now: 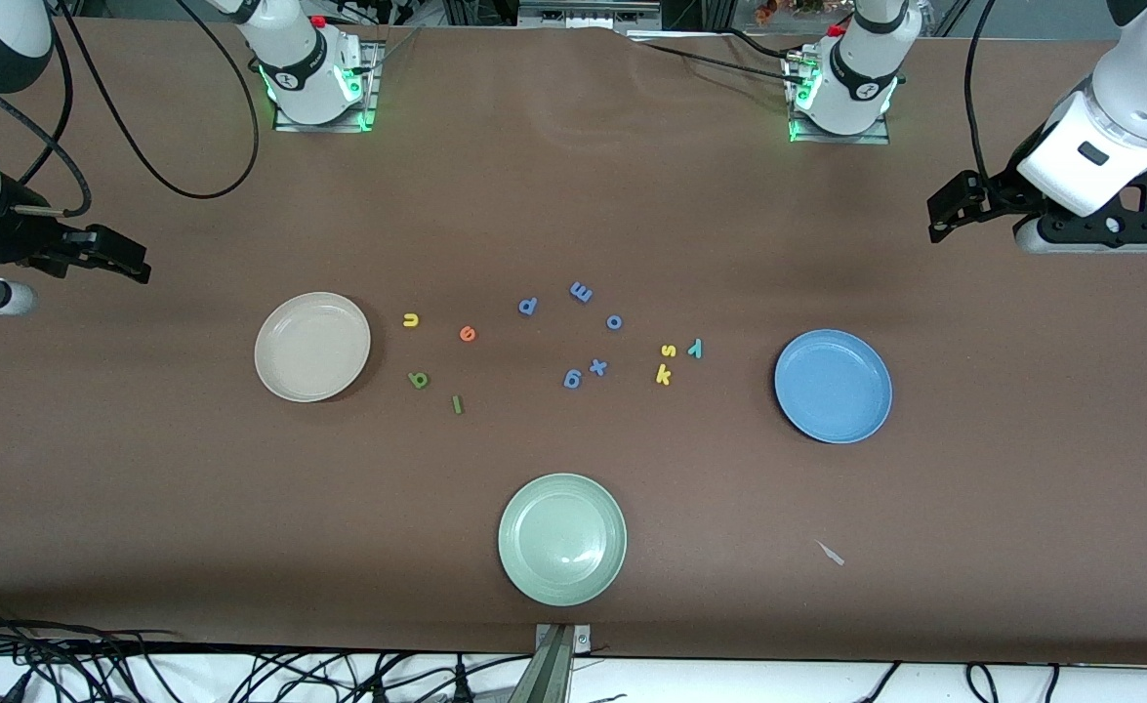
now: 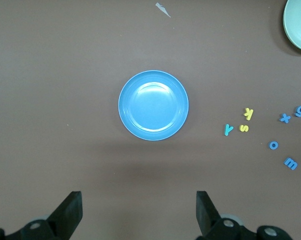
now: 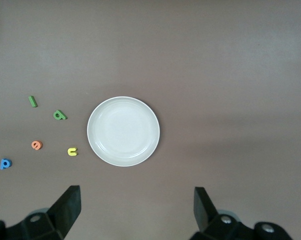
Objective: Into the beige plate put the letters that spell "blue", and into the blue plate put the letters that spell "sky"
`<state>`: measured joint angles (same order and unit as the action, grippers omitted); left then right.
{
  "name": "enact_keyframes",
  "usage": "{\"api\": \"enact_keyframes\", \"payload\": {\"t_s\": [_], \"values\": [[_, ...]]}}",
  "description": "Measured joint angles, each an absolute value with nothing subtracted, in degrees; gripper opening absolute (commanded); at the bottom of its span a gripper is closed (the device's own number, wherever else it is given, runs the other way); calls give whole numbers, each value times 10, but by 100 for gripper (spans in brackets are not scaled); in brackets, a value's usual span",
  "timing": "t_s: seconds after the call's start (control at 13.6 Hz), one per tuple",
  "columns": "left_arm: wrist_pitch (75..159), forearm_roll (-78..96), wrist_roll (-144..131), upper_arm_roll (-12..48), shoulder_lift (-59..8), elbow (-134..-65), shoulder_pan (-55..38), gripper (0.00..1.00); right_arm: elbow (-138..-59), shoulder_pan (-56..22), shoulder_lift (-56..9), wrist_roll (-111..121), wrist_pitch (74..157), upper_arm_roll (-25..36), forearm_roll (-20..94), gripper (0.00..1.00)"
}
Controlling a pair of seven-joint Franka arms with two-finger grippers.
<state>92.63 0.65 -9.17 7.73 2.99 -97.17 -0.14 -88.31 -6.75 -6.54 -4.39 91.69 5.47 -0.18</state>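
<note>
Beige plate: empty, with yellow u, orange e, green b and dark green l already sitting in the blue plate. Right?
No. The blue plate is empty too. The yellow u, orange e, green b and dark green l lie on the table beside the beige plate, as the front view shows.

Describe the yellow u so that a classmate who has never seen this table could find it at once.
Start at the beige plate toward the right arm's end of the table. Four small letters lie beside it, toward the table's middle. The yellow u is the only yellow one; its neighbours are an orange e, green b and dark green l.
</note>
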Motion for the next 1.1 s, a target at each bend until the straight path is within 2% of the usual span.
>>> {"api": "enact_keyframes", "payload": {"t_s": [1.1], "values": [[926, 6, -92, 77, 30, -972, -1, 100, -883, -75, -65, -44, 917, 52, -2, 100]]}}
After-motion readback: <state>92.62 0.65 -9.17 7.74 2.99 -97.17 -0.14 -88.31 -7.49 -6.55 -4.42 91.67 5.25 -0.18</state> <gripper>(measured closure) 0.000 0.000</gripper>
